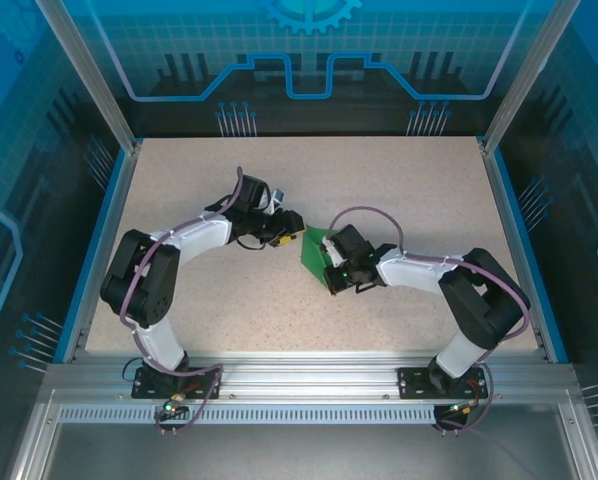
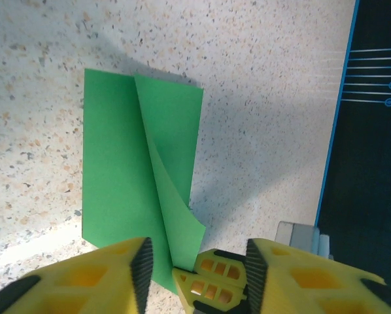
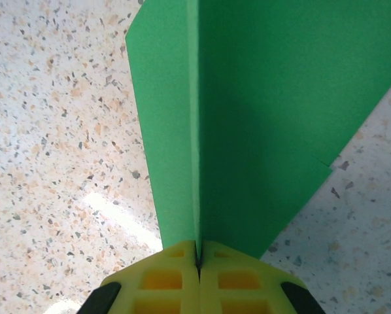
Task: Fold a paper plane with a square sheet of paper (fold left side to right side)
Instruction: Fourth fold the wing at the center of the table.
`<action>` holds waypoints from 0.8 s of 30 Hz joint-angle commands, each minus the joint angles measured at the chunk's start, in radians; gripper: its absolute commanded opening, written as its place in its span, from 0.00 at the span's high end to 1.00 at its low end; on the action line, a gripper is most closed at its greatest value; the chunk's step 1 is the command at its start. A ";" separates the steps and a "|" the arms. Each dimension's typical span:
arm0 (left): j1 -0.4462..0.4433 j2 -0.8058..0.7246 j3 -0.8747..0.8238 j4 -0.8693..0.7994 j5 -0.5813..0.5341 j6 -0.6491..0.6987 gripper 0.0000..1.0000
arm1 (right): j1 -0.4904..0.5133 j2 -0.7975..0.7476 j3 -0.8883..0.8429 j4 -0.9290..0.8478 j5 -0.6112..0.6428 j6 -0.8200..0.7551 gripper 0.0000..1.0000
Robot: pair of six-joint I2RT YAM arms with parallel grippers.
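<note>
Right claw (image 3: 197, 256): clamped fully shut on the square sheet of paper (image 3: 267, 118), pinching a raised ridge of it at the near edge. Probably done to pin the layers together so the fold line cannot wander.

Left claw (image 2: 197, 265): partly open, gripping nothing, hovering with one finger either side of that pinched end. Likely placed there to press down or take over the flap without disturbing the other grip.

Seen from above, both meeting near the middle of the surface (image 1: 409, 180), one from the left and one from the right, with the green sheet between and under them.

As for the sheet: mostly flat on the speckled surface, one broad panel down, the other part lifted and leaning across it. Judging by that, left-to-right fold underway but not flattened.

Flap (image 2: 172, 196): curling up toward the pinched end, lying lower at the far end.

Smallest, the crease (image 3: 195, 131): sharp and straight where gripped. No dart shape yet.
</note>
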 commanded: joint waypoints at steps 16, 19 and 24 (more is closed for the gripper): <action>-0.095 0.190 0.067 0.015 0.051 -0.024 0.60 | -0.088 0.004 -0.067 0.084 -0.194 0.025 0.96; -0.097 0.205 0.076 0.022 0.053 -0.030 0.59 | -0.089 0.011 -0.067 0.086 -0.198 0.026 0.96; -0.100 0.227 0.090 0.012 0.048 -0.030 0.58 | -0.095 0.017 -0.067 0.090 -0.208 0.027 0.96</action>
